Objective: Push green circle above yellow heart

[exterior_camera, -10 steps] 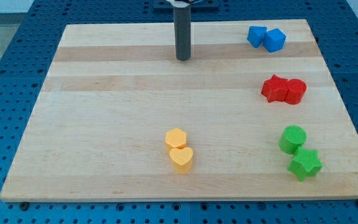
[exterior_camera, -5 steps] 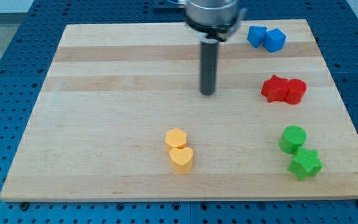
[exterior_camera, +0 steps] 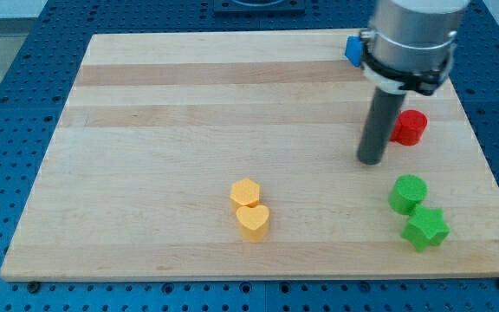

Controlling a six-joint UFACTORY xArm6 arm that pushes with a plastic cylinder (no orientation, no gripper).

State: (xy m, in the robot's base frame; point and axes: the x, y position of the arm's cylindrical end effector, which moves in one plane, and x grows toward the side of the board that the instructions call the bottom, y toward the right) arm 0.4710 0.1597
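The green circle point(exterior_camera: 407, 192) lies at the view's lower right, touching a green star point(exterior_camera: 425, 229) just below it. The yellow heart point(exterior_camera: 252, 222) sits at the bottom centre, with a yellow hexagon point(exterior_camera: 244, 192) touching it from above. My tip point(exterior_camera: 370, 160) stands on the board up and to the left of the green circle, a short gap away, and far to the right of the yellow pair.
A red cylinder point(exterior_camera: 410, 126) shows right of the rod; the red block beside it is hidden behind the rod. A blue block point(exterior_camera: 352, 48) peeks out at the top right, mostly covered by the arm's body. The wooden board point(exterior_camera: 145, 130) lies on a blue pegboard.
My tip has moved from the top centre of the board down and to the right, ending near the green circle. No block has moved.
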